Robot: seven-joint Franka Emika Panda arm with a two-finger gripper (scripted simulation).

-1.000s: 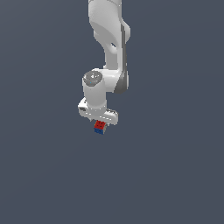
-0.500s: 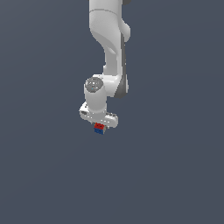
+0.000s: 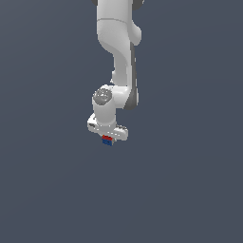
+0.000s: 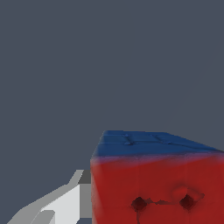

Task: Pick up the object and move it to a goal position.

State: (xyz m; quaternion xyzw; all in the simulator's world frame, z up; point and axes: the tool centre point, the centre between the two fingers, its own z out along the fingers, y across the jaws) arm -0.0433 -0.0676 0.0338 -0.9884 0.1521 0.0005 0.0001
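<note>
Your cube (image 3: 107, 140): tiny, red over blue faces, dark grid lines. Gripper (image 3: 107, 138) clamps it, fingers narrowed to its width. Plain grey backdrop (image 3: 190, 180) all round.

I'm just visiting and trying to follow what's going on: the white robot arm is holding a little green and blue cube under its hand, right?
Nearly. The cube is red and blue, not green and blue. The wrist view shows it close up, a red face with a blue face beside it. The rest holds: in the exterior view the white arm has it tucked under its hand.
</note>
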